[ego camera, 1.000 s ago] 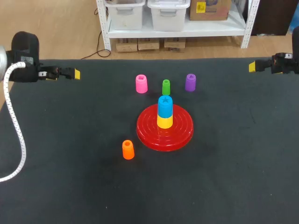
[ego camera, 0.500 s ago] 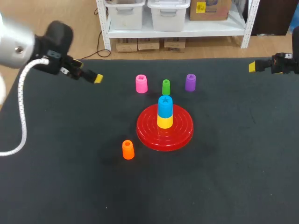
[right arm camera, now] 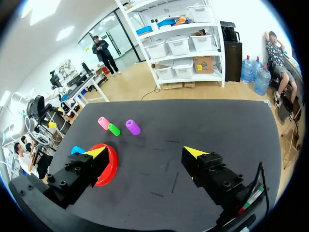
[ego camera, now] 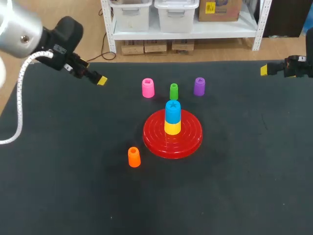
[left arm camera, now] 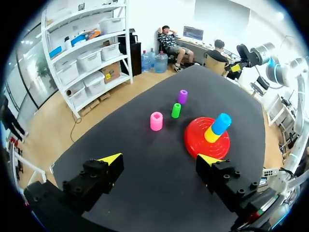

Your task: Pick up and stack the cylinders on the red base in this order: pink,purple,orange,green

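Desk [ego camera: 244, 186]: dark surface filling most of the frame.
Orange cylinder [ego camera: 133, 157]: upright, lower left of centre, near the base's rim but apart from it.
Red base [ego camera: 188, 139]: centre of the frame, carrying a yellow cylinder [ego camera: 172, 128] with a blue cylinder [ego camera: 172, 111] on top.
Back row: pink cylinder [ego camera: 147, 88], green cylinder [ego camera: 174, 91] and purple cylinder [ego camera: 199, 86], left to right, upright and apart, just behind the base.
Left gripper [ego camera: 101, 80]: upper left, well apart from the pink cylinder, fingers released and spread wide.
Right gripper [ego camera: 264, 70]: upper right edge, fingers released and spread wide.
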Tool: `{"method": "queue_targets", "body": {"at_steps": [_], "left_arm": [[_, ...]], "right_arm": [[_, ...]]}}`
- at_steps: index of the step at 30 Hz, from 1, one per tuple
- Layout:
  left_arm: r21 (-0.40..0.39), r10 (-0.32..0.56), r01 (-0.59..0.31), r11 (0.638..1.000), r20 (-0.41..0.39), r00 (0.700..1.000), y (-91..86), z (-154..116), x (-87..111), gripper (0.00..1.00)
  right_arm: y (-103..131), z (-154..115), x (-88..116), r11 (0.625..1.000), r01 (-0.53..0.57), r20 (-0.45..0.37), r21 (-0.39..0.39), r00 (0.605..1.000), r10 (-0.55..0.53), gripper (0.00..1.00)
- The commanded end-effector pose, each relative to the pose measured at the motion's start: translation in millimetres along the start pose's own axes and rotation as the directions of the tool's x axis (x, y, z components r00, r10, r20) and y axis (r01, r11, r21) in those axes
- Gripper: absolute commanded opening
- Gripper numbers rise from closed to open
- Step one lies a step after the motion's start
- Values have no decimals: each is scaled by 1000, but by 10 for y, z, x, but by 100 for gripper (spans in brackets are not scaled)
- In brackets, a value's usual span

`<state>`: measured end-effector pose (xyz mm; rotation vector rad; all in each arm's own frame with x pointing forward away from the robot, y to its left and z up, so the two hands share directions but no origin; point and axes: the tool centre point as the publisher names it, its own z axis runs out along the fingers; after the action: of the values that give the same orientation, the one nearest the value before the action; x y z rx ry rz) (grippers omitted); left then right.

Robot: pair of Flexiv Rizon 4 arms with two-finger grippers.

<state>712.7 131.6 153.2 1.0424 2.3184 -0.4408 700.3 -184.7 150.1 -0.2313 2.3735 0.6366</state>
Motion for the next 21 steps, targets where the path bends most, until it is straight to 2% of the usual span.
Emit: {"method": "queue_targets", "body": {"at_steps": [1, 6, 10, 21], "left_arm": [[-17, -6, 6, 1000, 9, 1000, 56, -182, 140, 100], [-39, -5, 5, 999, 6, 1000, 144, -356, 263, 100], [-48, -5, 5, 999, -3, 1000, 191, -393, 323, 100], [-51, 17, -17, 999, -2, 1000, 142, -363, 265, 100]], "right_arm": [[-3, -1, 1, 1000, 0, 0, -1, 1000, 0, 100], [-3, -1, 1, 1000, 0, 0, -1, 1000, 0, 100], [-3, -1, 1, 1000, 0, 0, -1, 1000, 0, 100], [-3, -1, 1, 1000, 0, 0, -1, 1000, 0, 100]]}}
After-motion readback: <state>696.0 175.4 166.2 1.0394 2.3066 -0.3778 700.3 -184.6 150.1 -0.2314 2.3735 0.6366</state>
